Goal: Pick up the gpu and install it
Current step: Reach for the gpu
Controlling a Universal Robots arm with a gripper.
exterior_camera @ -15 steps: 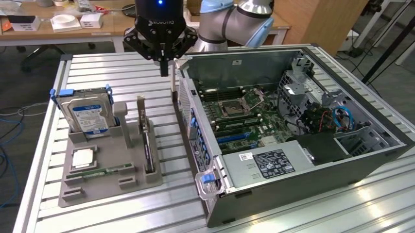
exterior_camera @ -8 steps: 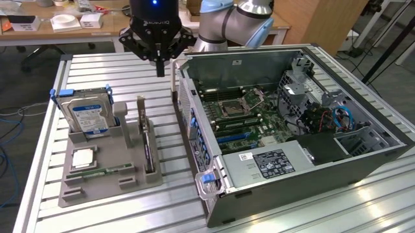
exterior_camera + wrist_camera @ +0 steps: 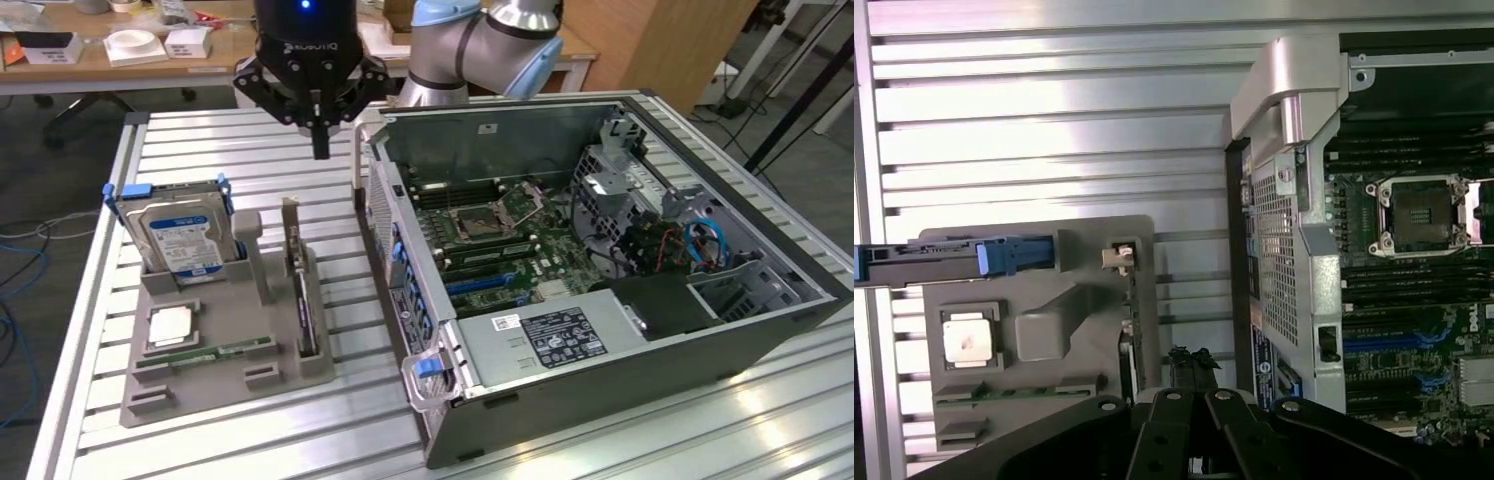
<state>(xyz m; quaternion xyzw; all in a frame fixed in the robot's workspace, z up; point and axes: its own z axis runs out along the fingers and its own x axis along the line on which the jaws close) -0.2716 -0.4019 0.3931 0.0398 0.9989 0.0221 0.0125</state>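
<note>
A slatted metal counter (image 3: pixel 200 140) is seen, on which all the things are carried. The greater part of the exterior view's right is taken up by an open computer case (image 3: pixel 641 390), laid on its side, so that its motherboard (image 3: pixel 494 240) is exposed from above. Behind the case, the pale blue and silver robot arm (image 3: pixel 481 40) is seen.

Toward the exterior view's left, just beside the case but apart from it, a grey moulded tray (image 3: pixel 214 385) is laid on the counter. At its far left corner a hard drive (image 3: pixel 180 235) with a blue and white label is held upright between blue rails. The gpu (image 3: pixel 304 300) is stood on its long edge in a slot along the side of the tray nearest the case, with its silver bracket (image 3: pixel 290 225) at the far end. A square processor chip (image 3: pixel 171 325) is laid flat in a recess in front of the hard drive, and a narrow green memory stick (image 3: pixel 220 352) is set in a groove just nearer the camera.

The black gripper (image 3: pixel 320 150) is hung above the counter beyond the far end of the tray, near the back corner of the case. Its fingers are pressed together and nothing is held between them; the gpu is not touched.
</note>
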